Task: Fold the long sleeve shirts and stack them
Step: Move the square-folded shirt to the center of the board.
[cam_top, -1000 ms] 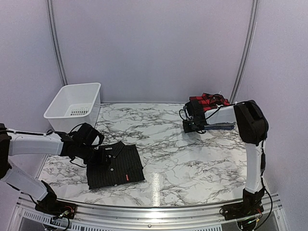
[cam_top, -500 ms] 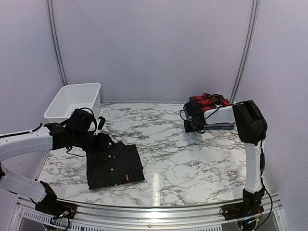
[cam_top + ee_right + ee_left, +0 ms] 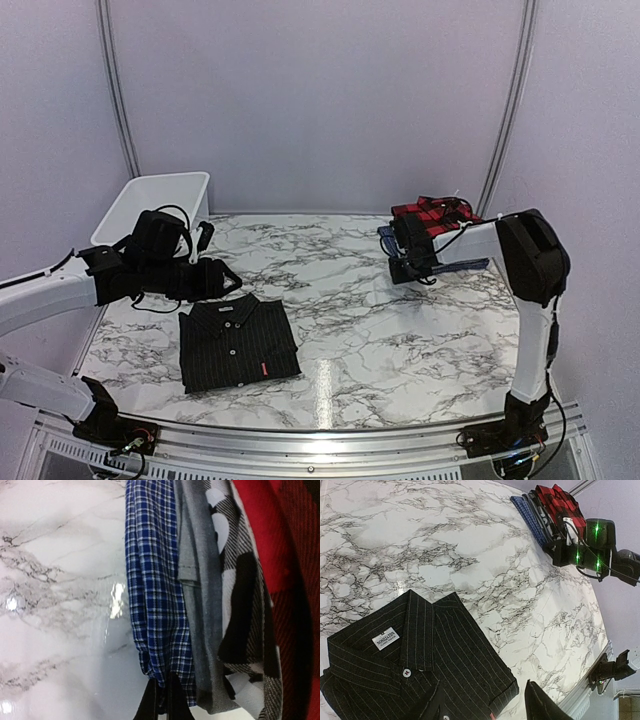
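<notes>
A folded black pinstriped shirt (image 3: 238, 342) lies flat at the front left; it also shows in the left wrist view (image 3: 415, 655), collar label up. My left gripper (image 3: 226, 283) hovers above its collar end, open and empty (image 3: 485, 711). At the back right lies a stack of folded shirts: red-and-black plaid (image 3: 430, 212) on top, blue checked (image 3: 462, 264) at the bottom. My right gripper (image 3: 405, 264) is at the stack's left edge. In the right wrist view it (image 3: 162, 702) is shut on the edge of the blue checked shirt (image 3: 155, 580), beside a grey shirt (image 3: 200, 580) and the plaid (image 3: 285, 555).
A white plastic bin (image 3: 150, 200) stands at the back left, partly behind my left arm. The marble table (image 3: 350, 310) lies between the black shirt and the stack. The table's front rail (image 3: 320, 440) runs along the near edge.
My left gripper has lifted off the black shirt's collar and moved up and back; the shirt now lies flat. My right gripper has shifted slightly at the stack's edge.
</notes>
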Robot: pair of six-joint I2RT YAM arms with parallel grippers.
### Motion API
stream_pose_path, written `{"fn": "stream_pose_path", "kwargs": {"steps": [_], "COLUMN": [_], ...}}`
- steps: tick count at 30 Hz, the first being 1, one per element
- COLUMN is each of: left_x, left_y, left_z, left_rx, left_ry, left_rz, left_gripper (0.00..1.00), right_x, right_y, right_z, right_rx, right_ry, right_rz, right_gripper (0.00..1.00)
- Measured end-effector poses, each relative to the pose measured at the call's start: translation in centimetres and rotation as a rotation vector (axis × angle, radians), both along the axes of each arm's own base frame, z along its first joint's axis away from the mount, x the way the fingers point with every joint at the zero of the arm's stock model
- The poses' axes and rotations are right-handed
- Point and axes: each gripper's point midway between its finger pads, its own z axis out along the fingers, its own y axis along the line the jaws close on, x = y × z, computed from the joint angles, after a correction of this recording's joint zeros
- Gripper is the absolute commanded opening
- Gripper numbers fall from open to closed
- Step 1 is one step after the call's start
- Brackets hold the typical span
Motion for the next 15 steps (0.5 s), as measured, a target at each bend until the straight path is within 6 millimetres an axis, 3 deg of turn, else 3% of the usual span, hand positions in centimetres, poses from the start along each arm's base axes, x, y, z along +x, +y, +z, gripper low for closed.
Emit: {"fn": "stream_pose_path", "kwargs": {"steps": [7, 15], "left_x": [0.0, -0.1], "left_y": [0.0, 0.1], "left_z": [0.0, 0.4], "left_rx": [0.002, 0.002], "left_ry": [-0.003, -0.020], "left_rz": [-0.003, -0.011], "left_gripper": [0.57, 0.57], "right_x": [-4.0, -9.4], "right_y": [0.8, 6.5], "right_z": [0.1, 0.4], "right_rx": [0.041, 0.152], "right_ry": [0.046, 0.101], "right_rz": [0.022, 0.130], "right_gripper": [0.00, 0.00]}}
